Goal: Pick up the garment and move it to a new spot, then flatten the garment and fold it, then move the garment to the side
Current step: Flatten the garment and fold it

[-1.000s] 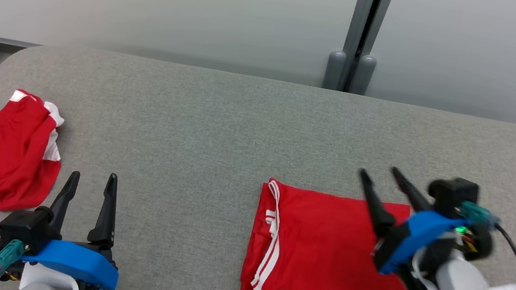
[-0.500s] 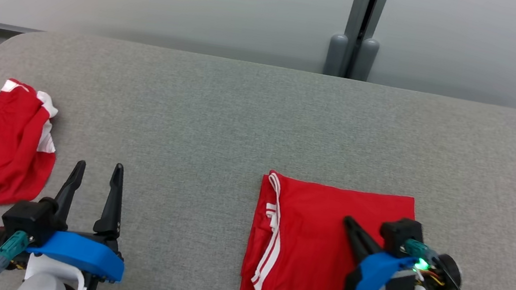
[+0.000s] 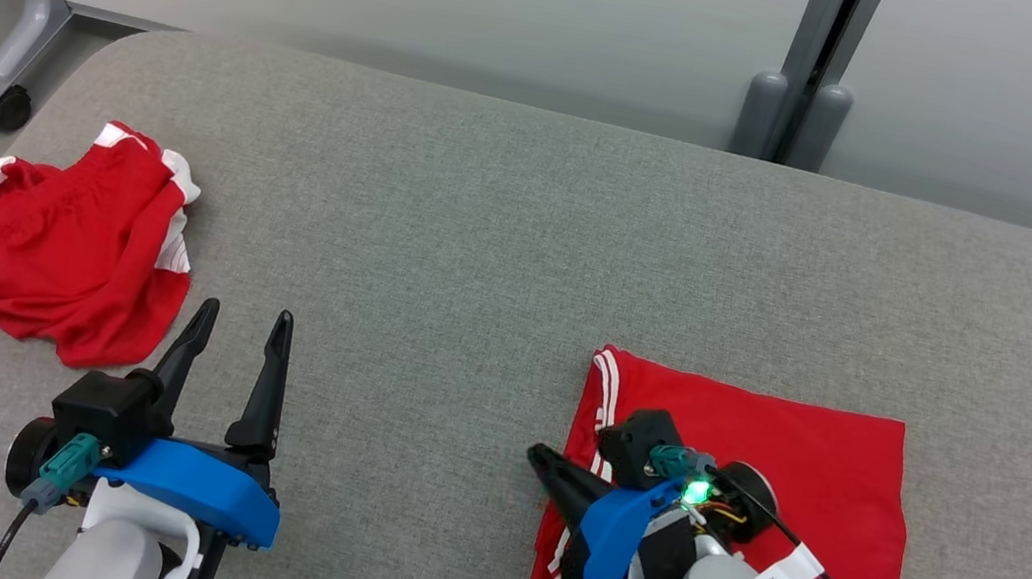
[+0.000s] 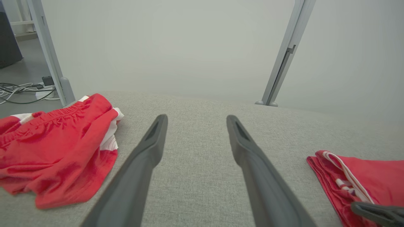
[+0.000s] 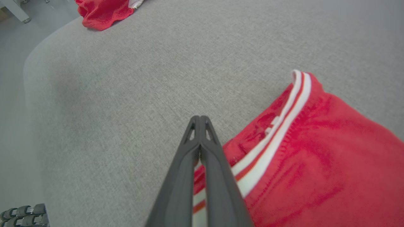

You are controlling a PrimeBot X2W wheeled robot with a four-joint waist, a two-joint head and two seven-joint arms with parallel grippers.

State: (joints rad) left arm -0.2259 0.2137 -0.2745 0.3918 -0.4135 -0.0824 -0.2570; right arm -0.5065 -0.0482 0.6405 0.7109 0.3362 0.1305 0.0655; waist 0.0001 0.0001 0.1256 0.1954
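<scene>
Red garment (image 3: pixel 813 473), folded to a flat rectangle, lies on the grey table (image 3: pixel 485 225) at about 4 o'clock in the head view. Its white-striped edge faces 9 o'clock.

Right gripper (image 3: pixel 541 457): fingers pressed together, nothing seen between them. The arm lies across the near left part of the garment, with the fingers pointing toward 10 o'clock. Their tips sit just past the striped edge, over bare table.

In the right wrist view the closed tips (image 5: pixel 199 118) are over grey cloth. The garment (image 5: pixel 315 157) spreads from 3 to 5 o'clock of them, and the stripes pass under the finger shafts. Cannot tell whether the fingers touch the fabric.

Left gripper (image 3: pixel 246 312) is at 7 o'clock in the head view, fingers apart and pointing to 12, holding nothing. In its own wrist view (image 4: pixel 196 117) the garment's striped corner (image 4: pixel 363 170) is at 4 o'clock, well apart.

A second red heap (image 3: pixel 45 264), crumpled and showing white patches, is at 9 o'clock near the table's left edge, close to the left gripper at its 10 o'clock.
</scene>
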